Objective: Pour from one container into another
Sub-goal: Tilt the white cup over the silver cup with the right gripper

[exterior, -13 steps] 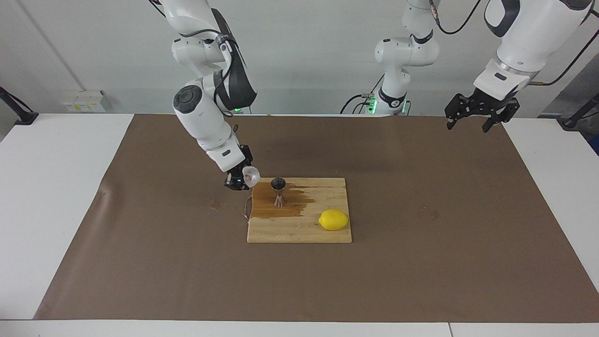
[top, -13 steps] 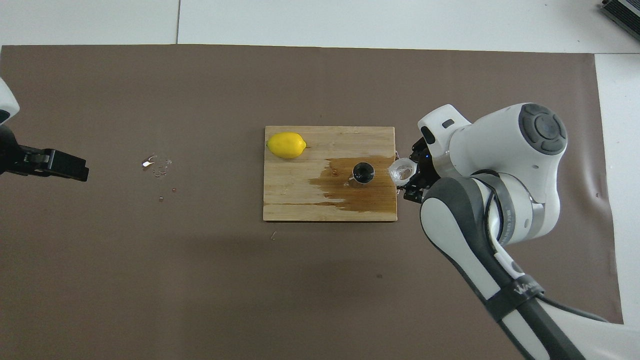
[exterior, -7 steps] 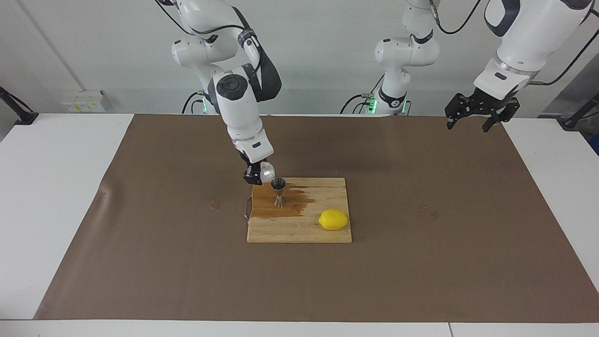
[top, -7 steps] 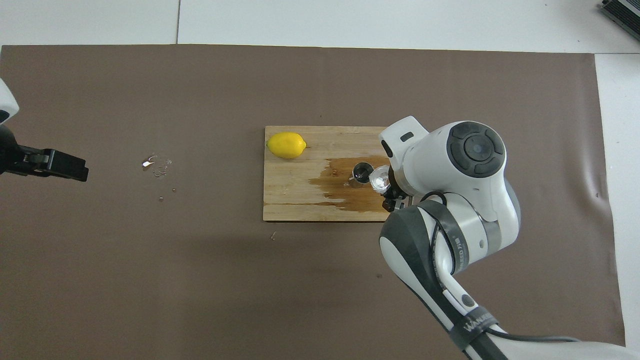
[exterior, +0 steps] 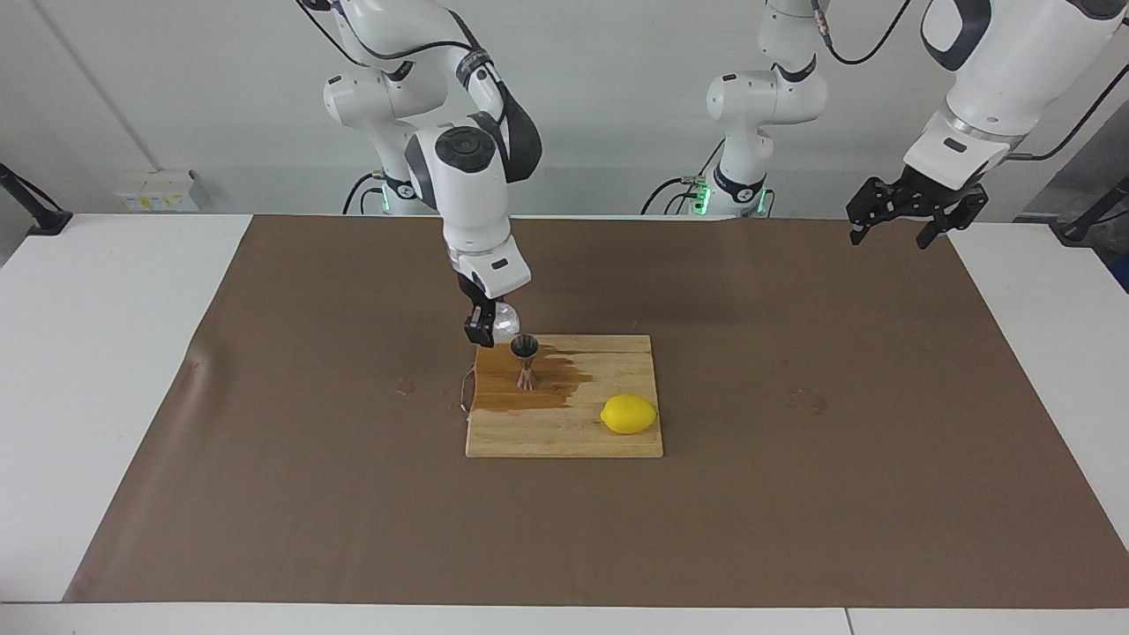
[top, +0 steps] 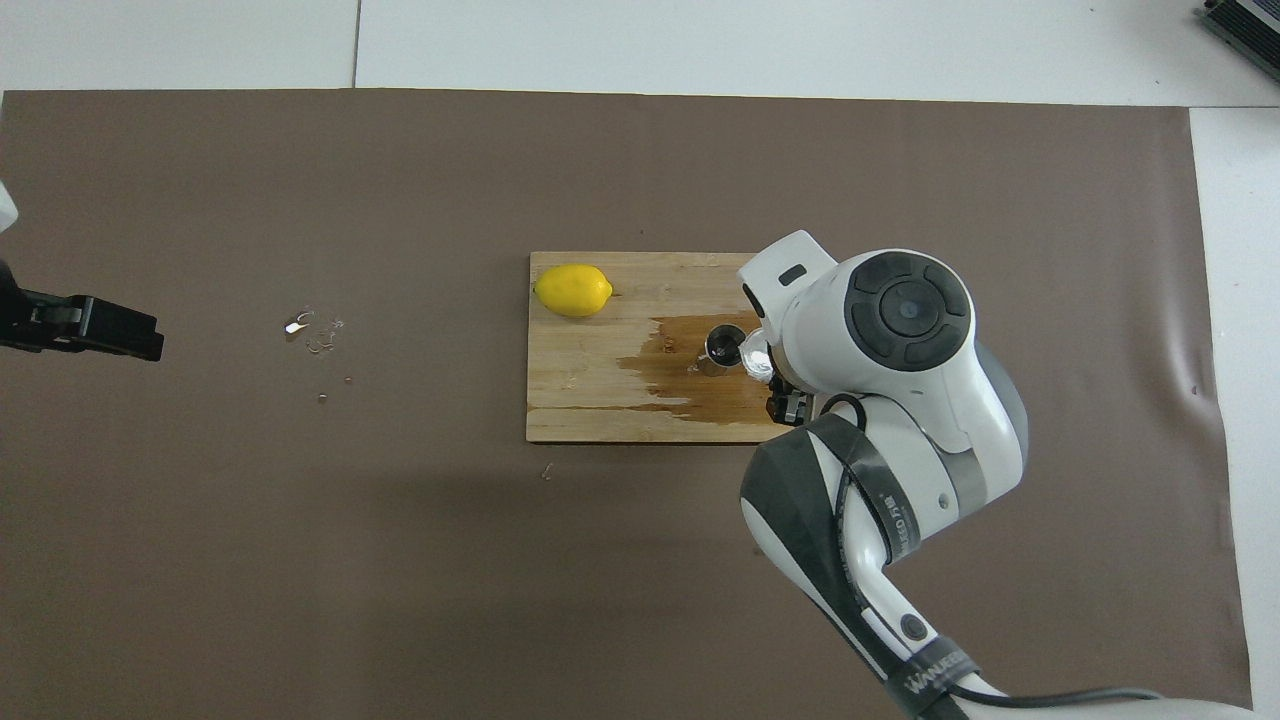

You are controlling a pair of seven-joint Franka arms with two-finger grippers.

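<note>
Moved since 1 s ago: facing view, my right gripper (exterior: 490, 328) moved a little closer to the jigger (exterior: 526, 361), and my wrist turned a little.
Grip: my fingers are closed on the cup (exterior: 504, 321), which is tipped toward the jigger's mouth.
Meaning for the task: I judge the pour is at its start or under way (I see no stream).
Jigger: upright on the cutting board (exterior: 564, 432), on a dark wet stain.
Edges, facing view: the jigger stands near the board's corner at the right arm's end; the lemon (exterior: 629, 414) is well apart, so I have room.
Left gripper (exterior: 913, 212): waits, fingers spread and holding nothing, raised over the left arm's end of the table.
Overhead view: my own arm hides most of the cup (top: 755, 352); the jigger's mouth (top: 724, 345) shows just beside it.
Open room, overhead view: bare brown mat (top: 400, 560) all round the board, with droplets (top: 315, 330) toward the left arm's end.
</note>
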